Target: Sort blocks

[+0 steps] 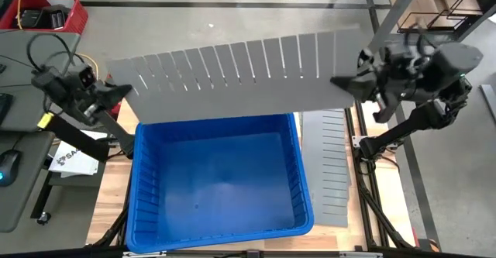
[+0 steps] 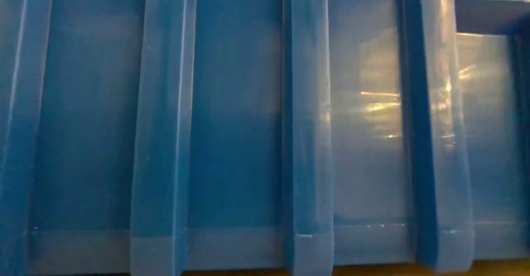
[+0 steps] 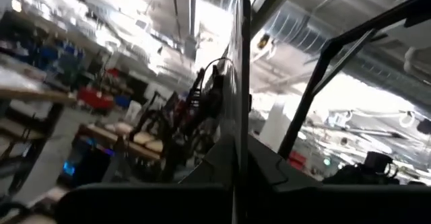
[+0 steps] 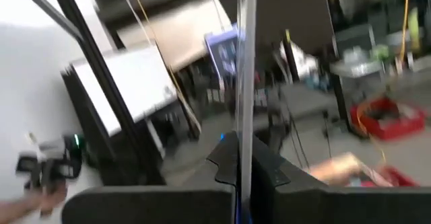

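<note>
No blocks show in any view. A long grey slotted divider panel (image 1: 232, 76) hangs in the air over the far rim of the large blue bin (image 1: 217, 177), its broad face turned toward the high camera and its slots opening toward the table's far side. My left gripper (image 1: 122, 95) is shut on the panel's left end and my right gripper (image 1: 345, 84) is shut on its right end. In both wrist views the panel shows edge-on as a thin line between the fingers. The low view is filled by the bin's ribbed wall (image 2: 265, 127). My left gripper pinches the panel's left end (image 1: 133, 95) between its two fingers, coming level from the table's left; the panel's edge (image 3: 240, 123) runs on from between them. The panel is lifted clear of the bin and table. My right gripper pinches the panel's right end (image 1: 337, 81) between its two fingers, coming level from the table's right; the thin edge (image 4: 245, 103) stands between them. This end hangs clear above the bin too.
A second grey slotted panel (image 1: 325, 165) lies flat on the table right of the bin. A desk with a mouse (image 1: 8, 165) and cables stands left of the table, with a red crate (image 1: 46, 14) beyond it. The bin's inside looks bare.
</note>
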`<control>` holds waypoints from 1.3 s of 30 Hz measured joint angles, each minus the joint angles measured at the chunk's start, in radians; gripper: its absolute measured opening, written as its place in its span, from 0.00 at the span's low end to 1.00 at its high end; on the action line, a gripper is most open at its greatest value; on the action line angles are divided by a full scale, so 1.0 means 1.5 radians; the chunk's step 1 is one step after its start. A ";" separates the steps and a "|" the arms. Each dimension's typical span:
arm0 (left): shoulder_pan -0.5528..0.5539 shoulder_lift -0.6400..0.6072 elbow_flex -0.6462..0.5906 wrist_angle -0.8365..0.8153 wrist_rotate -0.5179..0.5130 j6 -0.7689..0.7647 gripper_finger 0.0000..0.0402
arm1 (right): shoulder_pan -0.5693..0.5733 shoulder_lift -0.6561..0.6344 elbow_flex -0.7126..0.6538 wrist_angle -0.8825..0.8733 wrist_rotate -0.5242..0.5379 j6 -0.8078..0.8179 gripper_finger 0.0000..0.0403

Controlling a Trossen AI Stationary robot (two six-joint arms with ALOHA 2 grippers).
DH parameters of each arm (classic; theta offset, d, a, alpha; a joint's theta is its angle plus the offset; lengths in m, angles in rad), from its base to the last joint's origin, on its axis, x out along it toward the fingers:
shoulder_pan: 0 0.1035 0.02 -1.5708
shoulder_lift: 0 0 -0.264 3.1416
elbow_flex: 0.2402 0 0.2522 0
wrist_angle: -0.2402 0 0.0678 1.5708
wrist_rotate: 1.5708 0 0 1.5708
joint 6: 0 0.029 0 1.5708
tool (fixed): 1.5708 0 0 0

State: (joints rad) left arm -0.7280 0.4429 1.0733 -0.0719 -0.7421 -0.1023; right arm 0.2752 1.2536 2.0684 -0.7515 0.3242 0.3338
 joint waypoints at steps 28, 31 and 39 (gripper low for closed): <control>0.000 0.142 0.140 -0.696 0.154 -0.482 0.00 | -0.042 0.136 -0.001 -0.438 -0.036 0.036 0.00; -0.001 0.149 0.140 -0.700 0.215 -0.497 0.00 | -0.060 0.149 -0.001 -0.428 -0.073 0.009 0.00; -0.001 0.125 0.140 -0.709 0.261 -0.530 0.00 | -0.070 0.145 -0.001 -0.429 -0.135 0.015 0.00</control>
State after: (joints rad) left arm -0.7288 0.6308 1.2835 -1.1355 -0.3511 -0.8979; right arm 0.1702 1.4707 2.0666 -1.3955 0.1220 0.3566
